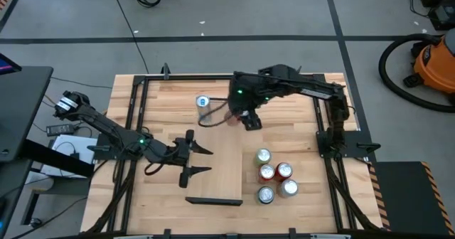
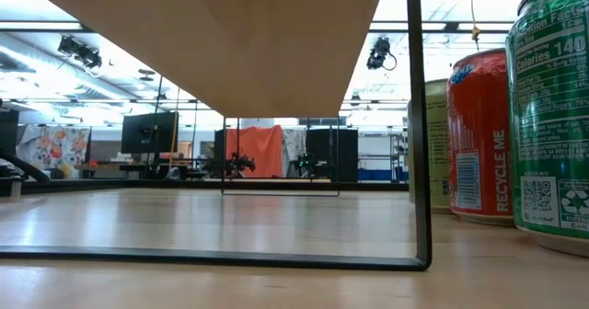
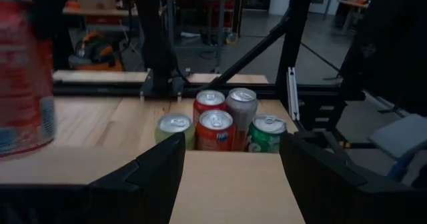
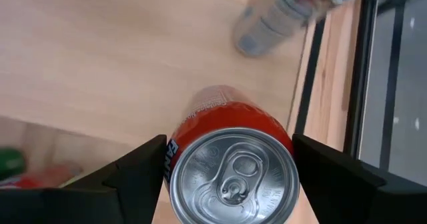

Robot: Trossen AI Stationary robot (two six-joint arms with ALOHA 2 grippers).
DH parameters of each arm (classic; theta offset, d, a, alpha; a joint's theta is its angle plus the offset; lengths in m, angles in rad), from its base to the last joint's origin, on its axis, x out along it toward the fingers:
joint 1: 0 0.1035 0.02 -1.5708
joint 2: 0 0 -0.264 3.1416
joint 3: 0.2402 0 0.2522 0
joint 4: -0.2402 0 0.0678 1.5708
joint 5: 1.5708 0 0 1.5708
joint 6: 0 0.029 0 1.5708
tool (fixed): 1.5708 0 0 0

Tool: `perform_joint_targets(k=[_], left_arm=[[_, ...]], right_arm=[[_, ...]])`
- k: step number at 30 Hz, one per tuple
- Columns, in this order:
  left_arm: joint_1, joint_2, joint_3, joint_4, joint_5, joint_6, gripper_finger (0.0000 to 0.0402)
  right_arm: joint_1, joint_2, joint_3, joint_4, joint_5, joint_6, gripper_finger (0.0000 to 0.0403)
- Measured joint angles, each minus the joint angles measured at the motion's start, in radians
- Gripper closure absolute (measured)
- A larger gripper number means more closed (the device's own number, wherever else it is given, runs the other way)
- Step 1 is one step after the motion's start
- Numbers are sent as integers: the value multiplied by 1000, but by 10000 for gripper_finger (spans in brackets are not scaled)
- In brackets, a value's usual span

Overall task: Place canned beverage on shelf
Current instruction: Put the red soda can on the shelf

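The shelf [image 1: 217, 150], a long light-wood plank with a dark trim at its near end [image 1: 213, 200], stands on thin dark legs [image 2: 416, 143] in the middle of the table. A red can [image 4: 230, 177] hangs above the shelf's far right part, and my right gripper [image 1: 247, 119] is shut on it. A white and blue can [image 1: 202, 102] stands upright on the shelf's far end. My left gripper [image 1: 202, 161] is open; its fingers reach level over the shelf's left edge with only plank between them [image 3: 232, 184]. My right gripper pinches the red can's upper wall [image 4: 175, 159] just under the rim, one finger [image 4: 140, 167] on each side. The fingers slant down from above. The can hangs upright, top up, clear of the shelf. My left gripper's fingers lie low over the plank; whether they touch it I cannot tell.
Several cans [image 1: 274, 175] in red, green and silver stand bunched on the table right of the shelf, and loom large in the low view [image 2: 497, 125]. Black frame rails [image 1: 323, 125] run along the table's sides. The shelf's near half is bare wood.
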Motion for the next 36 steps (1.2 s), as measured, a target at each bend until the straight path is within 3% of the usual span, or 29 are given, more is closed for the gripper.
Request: perform_joint_targets(k=[6,18,26,36], left_arm=[[20,80,3,100,0,11,146],[25,123,93,82,-19,56,138],[50,257,195,154,-13,57,80],[133,369,286,128,176,-10,19]], right_arm=[[56,-44,-1,-38,-30,5,91],[286,-85,-1,-54,-84,12,91],[393,-82,-6,36,-28,-20,91],[456,-65,-18,45,39,-145,91]])
